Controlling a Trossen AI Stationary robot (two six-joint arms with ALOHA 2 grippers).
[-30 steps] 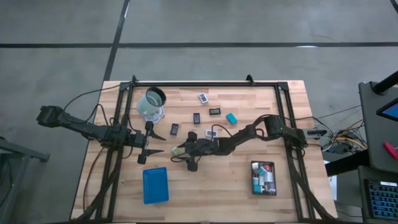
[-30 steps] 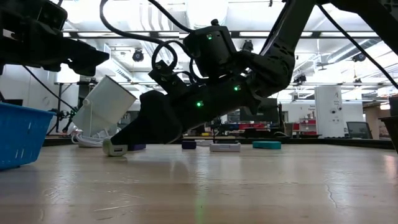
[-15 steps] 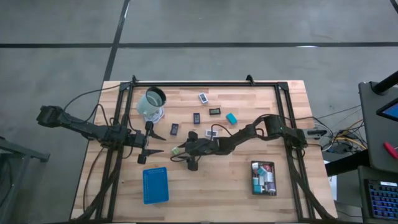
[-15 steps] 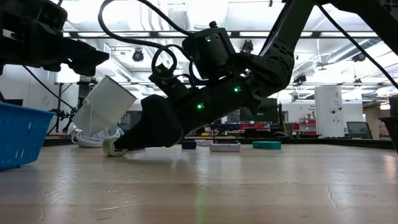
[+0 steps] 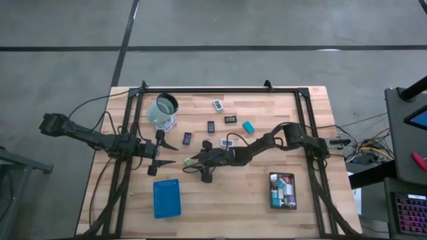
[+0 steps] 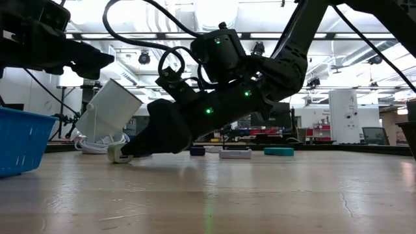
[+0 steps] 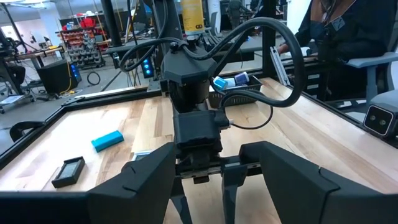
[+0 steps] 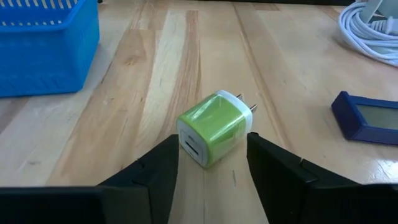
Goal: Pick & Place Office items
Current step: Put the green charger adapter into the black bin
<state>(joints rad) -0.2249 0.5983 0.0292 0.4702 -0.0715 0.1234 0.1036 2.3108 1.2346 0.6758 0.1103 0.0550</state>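
Pale wooden plank table (image 5: 253,193); workshop behind. Right gripper (image 8: 210,163) part-open, fingers flanking green-and-white plug cube (image 8: 213,128), contact unclear.

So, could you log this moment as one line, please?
right gripper: straddling green charger, not gripping | left gripper: open, idle
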